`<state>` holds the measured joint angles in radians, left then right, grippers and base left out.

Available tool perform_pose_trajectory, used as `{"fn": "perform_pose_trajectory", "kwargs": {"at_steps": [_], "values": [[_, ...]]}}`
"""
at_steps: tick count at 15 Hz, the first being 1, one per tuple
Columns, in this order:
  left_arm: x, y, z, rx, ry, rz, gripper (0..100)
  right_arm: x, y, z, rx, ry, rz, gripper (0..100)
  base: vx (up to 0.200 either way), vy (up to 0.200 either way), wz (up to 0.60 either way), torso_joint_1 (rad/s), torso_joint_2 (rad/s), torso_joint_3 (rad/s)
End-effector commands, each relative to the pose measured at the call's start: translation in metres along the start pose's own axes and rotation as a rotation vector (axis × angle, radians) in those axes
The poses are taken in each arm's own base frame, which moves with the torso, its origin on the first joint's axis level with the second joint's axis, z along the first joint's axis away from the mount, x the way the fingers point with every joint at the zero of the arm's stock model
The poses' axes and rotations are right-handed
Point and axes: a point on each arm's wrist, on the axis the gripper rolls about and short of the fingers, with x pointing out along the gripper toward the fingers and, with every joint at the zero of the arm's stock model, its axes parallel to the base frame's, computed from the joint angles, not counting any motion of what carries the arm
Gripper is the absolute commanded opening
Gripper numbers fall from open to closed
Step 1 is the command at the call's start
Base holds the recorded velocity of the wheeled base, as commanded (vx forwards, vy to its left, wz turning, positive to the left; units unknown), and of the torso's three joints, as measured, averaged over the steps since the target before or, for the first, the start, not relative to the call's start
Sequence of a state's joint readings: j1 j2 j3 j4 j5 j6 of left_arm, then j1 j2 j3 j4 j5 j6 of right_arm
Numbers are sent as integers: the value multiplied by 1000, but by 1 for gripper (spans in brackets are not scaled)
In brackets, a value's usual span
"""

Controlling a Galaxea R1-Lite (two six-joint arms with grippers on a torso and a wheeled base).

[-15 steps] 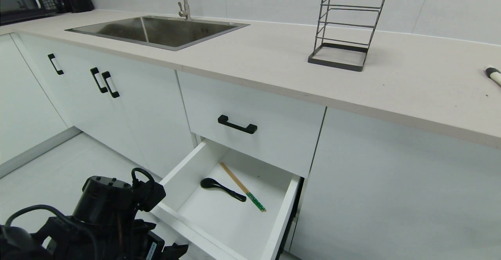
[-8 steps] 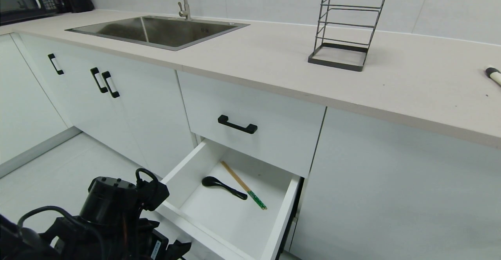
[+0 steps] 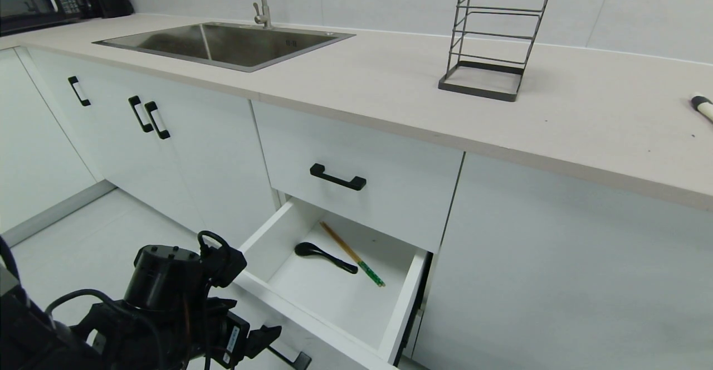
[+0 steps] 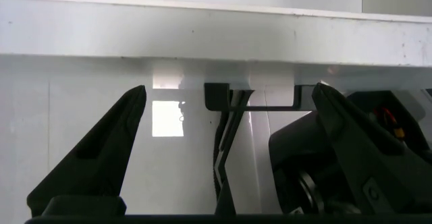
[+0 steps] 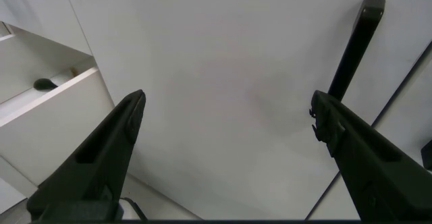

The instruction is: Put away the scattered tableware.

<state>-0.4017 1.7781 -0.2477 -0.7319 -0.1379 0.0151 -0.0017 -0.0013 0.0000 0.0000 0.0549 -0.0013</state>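
Black left gripper [image 3: 266,337]: jaws apart, facing the drawer handle [image 4: 250,97] | right gripper [image 5: 229,158]: fingers spread, facing a cabinet door [image 5: 223,69] | open drawer [image 3: 406,303] holds black spoon [image 3: 326,257] beside chopsticks [image 3: 352,253]: likely light, stiff, slick; spoon best taken by its stem | counter-edge object [image 3: 703,108] cut off, unidentifiable

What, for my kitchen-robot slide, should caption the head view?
Left gripper at the front of an open drawer holding a black spoon and chopsticks, below a countertop with sink and wire rack.
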Motion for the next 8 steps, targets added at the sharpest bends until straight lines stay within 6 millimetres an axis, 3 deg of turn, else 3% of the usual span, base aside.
{"fn": "perform_pose_trajectory", "kwargs": {"at_steps": [1, 8], "values": [[1, 0, 2, 0, -9, -1, 100, 0, 0, 0, 0, 1, 0, 100, 0, 0, 0, 0, 0, 0], [8, 2, 9, 7, -65, -1, 100, 0, 0, 0, 0, 1, 0, 100, 0, 0, 0, 0, 0, 0]]}}
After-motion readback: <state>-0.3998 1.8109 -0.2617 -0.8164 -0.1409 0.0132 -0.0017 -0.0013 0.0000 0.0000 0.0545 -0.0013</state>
